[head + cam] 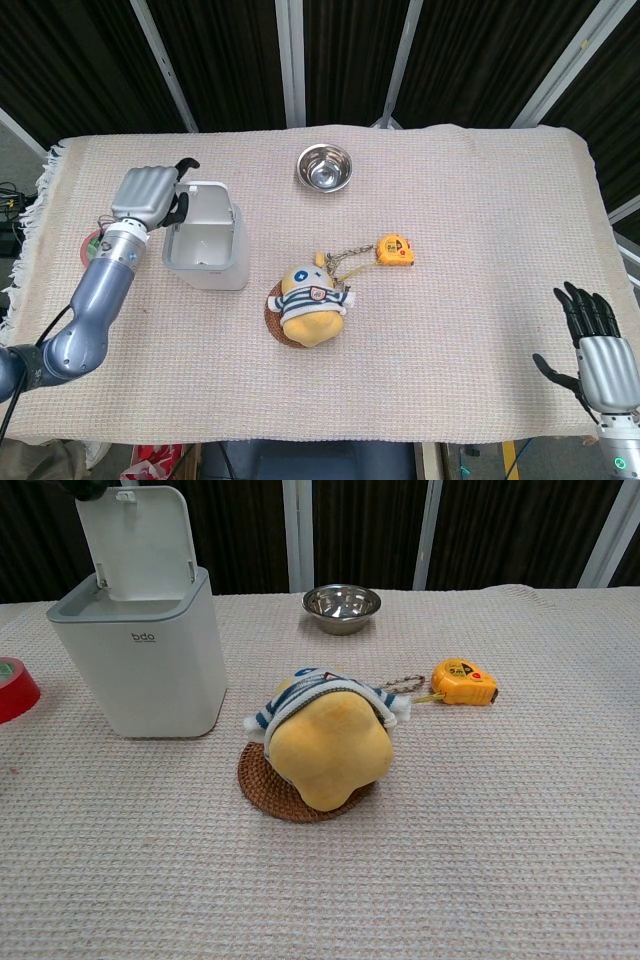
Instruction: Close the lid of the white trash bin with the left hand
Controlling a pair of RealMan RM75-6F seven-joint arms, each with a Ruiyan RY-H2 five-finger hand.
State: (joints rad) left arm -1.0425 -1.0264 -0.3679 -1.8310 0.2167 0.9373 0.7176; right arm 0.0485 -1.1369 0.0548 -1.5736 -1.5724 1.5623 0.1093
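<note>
The white trash bin (207, 250) stands on the left side of the table, its lid (203, 190) raised upright at the back. In the chest view the bin (140, 660) shows its lid (137, 535) standing open. My left hand (150, 194) hovers right beside the lid's left edge, holding nothing, with dark fingertips (186, 163) reaching toward the lid's top; whether they touch it I cannot tell. Only a dark tip of that hand (86, 488) shows in the chest view. My right hand (598, 360) hovers over the table's front right corner, fingers spread and empty.
A red tape roll (12, 688) lies left of the bin, mostly hidden under my left arm in the head view. A plush toy (310, 300) sits on a wicker coaster, with a yellow tape measure (396, 249) beside it and a steel bowl (324, 167) at the back.
</note>
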